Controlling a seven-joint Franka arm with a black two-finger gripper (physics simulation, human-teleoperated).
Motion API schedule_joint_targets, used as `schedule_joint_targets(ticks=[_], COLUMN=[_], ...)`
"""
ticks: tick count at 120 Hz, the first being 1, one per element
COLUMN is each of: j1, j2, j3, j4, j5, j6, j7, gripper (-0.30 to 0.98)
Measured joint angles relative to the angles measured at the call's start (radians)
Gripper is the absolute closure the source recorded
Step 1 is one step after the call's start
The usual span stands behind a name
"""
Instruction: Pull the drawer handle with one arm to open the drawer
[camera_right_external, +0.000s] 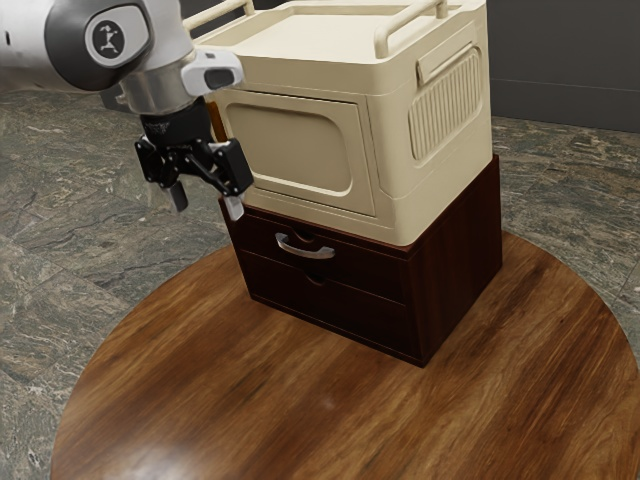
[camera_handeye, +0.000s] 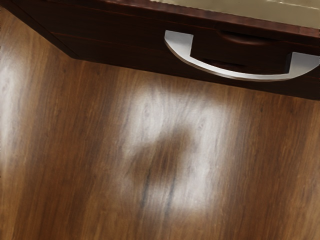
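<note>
My gripper hangs in the exterior view with its fingers apart and pointing down, nothing between them. It is up and to the exterior view's left of the silver curved handle, not touching it. That handle is fixed to the upper drawer of a dark red-brown wooden cabinet, and the drawer front looks flush with the cabinet. From the wrist view, the handle arches out from the dark drawer front, over the wooden tabletop.
A cream cabinet with rails on top stands on the dark cabinet, close beside my gripper. Below the upper drawer is a second drawer front without a silver handle. Round wooden table carries everything; its rim curves past the cabinet.
</note>
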Motion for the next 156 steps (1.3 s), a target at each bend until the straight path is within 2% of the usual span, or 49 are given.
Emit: schedule_joint_targets(ticks=[24,40,62,76,88,106,112,122,129,156], j1=[0.0,0.0,-0.005,0.002,0.002,0.005,-0.006,-0.031,-0.026,-0.014], j2=[-0.001,-0.036,-0.078,-0.068,-0.061,-0.009,-0.026,-0.158,-0.212,-0.283], j3=[0.001,-0.005,-0.011,-0.01,-0.004,-0.014,-0.025,-0.049,-0.065,-0.095], j4=[0.007,0.186,0.217,0.183,0.148,0.137,0.103,-0.103,-0.192,-0.315], j5=[-0.002,0.012,0.011,-0.048,-0.108,-0.123,-0.111,-0.1,-0.096,-0.1], j6=[0.031,0.009,0.039,0.048,0.039,0.04,0.054,0.14,0.205,0.371], j7=[-0.005,0.052,0.414,0.691,0.865,1.066,1.123,1.21,1.265,1.439], gripper=[0.0,0.0,0.0,0.0,0.0,0.0,0.0,0.01,0.01,0.03])
